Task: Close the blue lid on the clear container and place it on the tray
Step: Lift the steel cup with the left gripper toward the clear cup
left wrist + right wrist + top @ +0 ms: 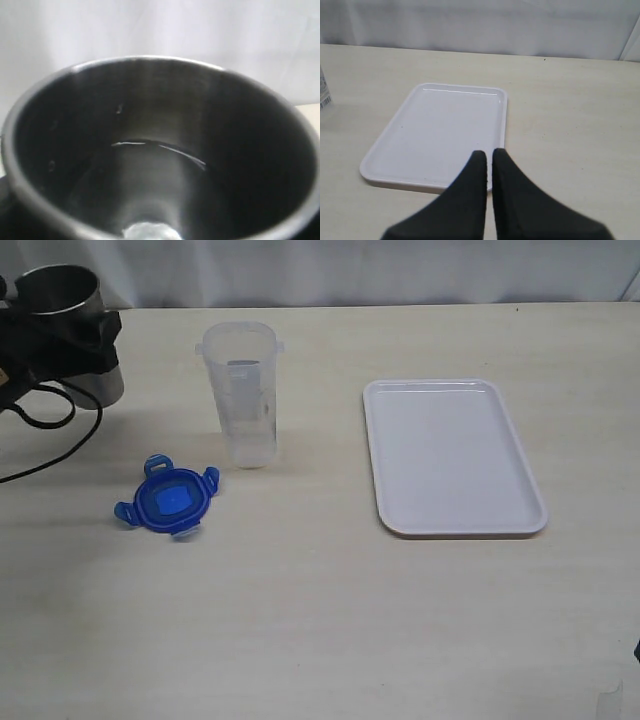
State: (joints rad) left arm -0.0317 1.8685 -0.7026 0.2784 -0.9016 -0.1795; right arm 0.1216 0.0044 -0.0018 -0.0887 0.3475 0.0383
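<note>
Pale tabletop [320, 620] before a white curtain: the clear container [240, 395] stands upright and uncapped, well apart from the tray [450, 455], with the blue lid [168, 500] lying flat near its base. Right gripper [489, 157] hangs near the tray, jaws together and empty; left gripper [62, 340] is clamped on the steel cup [62, 288]. Judged light, thin-walled, slick and easily tipped, the container wants a mid-body hold; the stiff lid is best taken by its rim.
</note>
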